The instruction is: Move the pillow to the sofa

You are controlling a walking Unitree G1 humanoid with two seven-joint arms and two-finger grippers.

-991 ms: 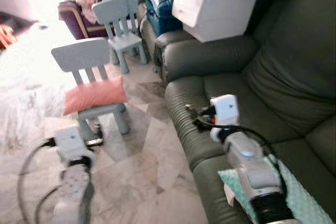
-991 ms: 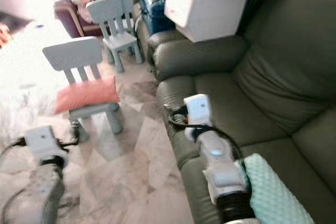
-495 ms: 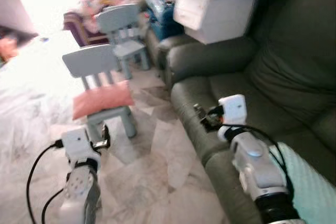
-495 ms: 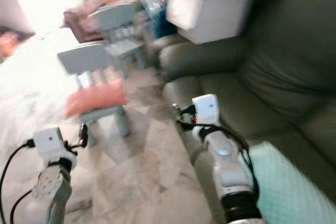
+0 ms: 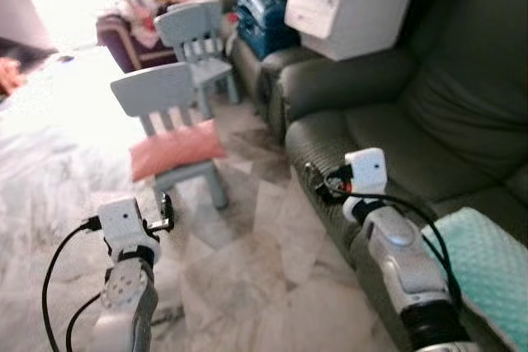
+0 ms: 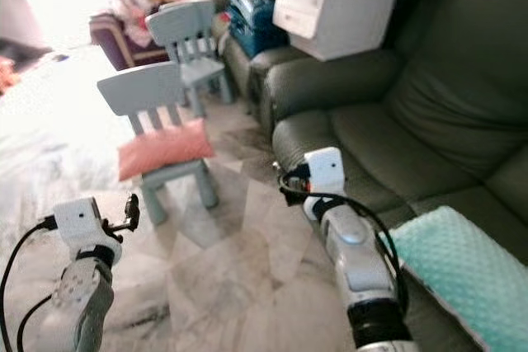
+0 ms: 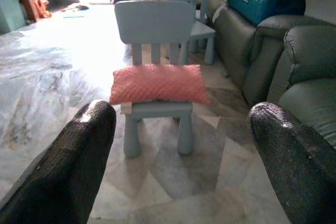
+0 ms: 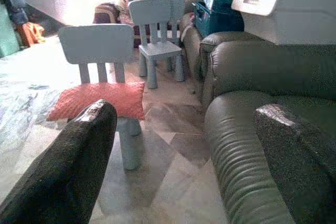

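Both claws raised, empty — left claw [image 7: 178,145] spread wide, framing the chair; right claw [image 8: 184,156] wide too, near the sofa [image 5: 388,133] edge. Pillow [image 5: 176,148] lies flat on the chair [image 5: 169,133] seat, just beyond the left claw. Next, I'd say: close in square-on, come low, pinch the pillow's front edge — avoid catching the backrest.

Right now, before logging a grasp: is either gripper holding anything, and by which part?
Nothing is held. Left gripper and right gripper are open; the pillow lies on the chair.
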